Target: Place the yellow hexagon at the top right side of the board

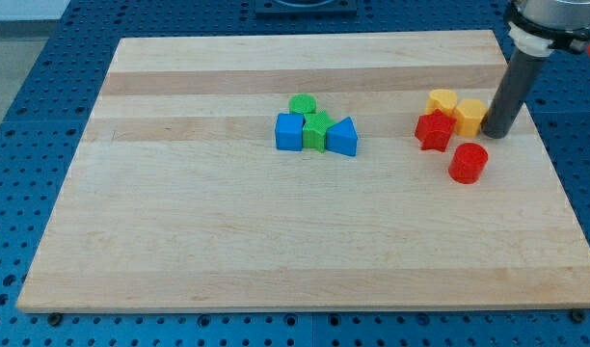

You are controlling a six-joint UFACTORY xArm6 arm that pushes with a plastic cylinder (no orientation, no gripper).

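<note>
The yellow hexagon point(470, 116) lies at the right of the wooden board point(227, 241), about mid-height. My tip point(496, 134) touches its right side. A second yellow block point(441, 101), heart-like in shape, sits just to its upper left. A red star point(434, 130) lies against the hexagon's lower left. A red cylinder point(468, 163) stands just below them.
Near the board's middle is a tight cluster: a green cylinder point(302, 104), a green star point(317, 131), a blue cube point(289, 132) and a blue triangle point(342, 138). The board's right edge is close to my tip. A blue pegboard table point(25, 116) surrounds the board.
</note>
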